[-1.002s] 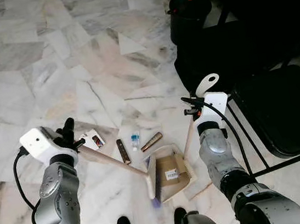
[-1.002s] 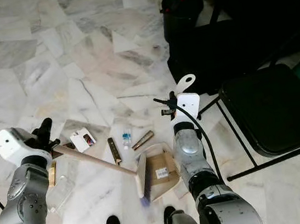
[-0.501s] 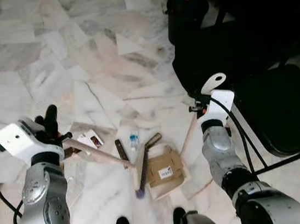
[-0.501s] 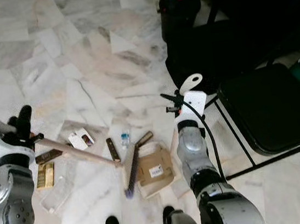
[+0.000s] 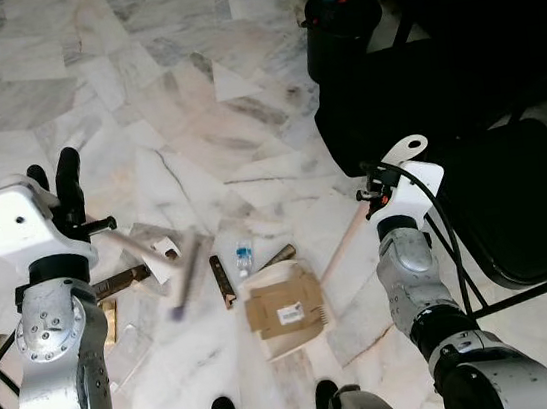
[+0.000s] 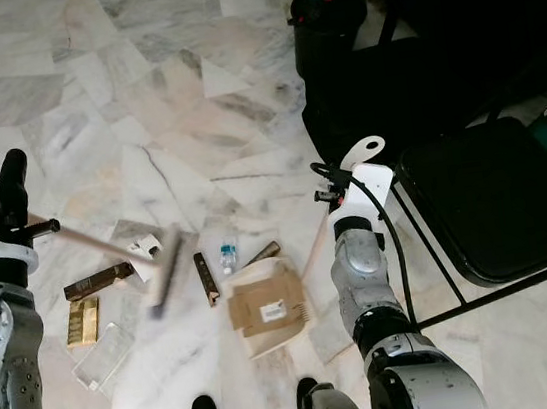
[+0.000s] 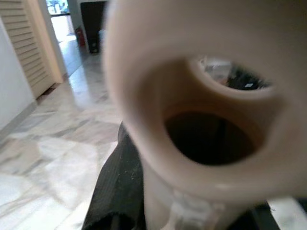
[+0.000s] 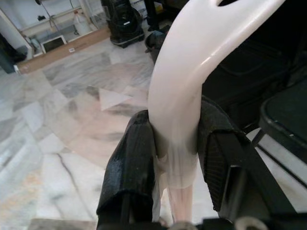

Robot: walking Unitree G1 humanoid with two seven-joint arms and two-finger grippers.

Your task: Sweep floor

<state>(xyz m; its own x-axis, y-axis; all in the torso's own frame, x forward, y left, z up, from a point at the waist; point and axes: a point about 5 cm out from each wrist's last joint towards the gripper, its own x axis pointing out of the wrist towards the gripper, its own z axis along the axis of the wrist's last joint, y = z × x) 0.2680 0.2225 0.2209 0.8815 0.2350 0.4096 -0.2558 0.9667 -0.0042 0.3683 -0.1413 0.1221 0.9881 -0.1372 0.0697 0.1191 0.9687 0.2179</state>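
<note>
**Q:** Which step are you on?

**A:** The sweeping itself. My left gripper (image 5: 64, 207) is clamped on the handle of the broom (image 5: 184, 273), and the brush head is blurred with motion just left of the dustpan (image 5: 287, 310). My right gripper (image 8: 175, 139) has both fingers pressed onto the dustpan's pale handle, which slants up from the pan to my wrist.

**Q:** What is on the floor (image 5: 190, 105)?

**A:** Several bits of litter, mostly left of the dustpan. A dark stick (image 5: 223, 280), a tiny bottle (image 5: 245, 260) and a brown tube (image 5: 275, 257) lie just beside its mouth. A white card (image 5: 162, 252), a dark wrapper (image 5: 122, 280) and a gold packet (image 6: 84, 320) sit left of the brush head. A flat cardboard piece with a label already lies in the pan.

**Q:** And next?

**A:** I judge the brush should come down behind the farthest litter and drag towards the dustpan, while my right side keeps its lip flat on the marble.
</note>
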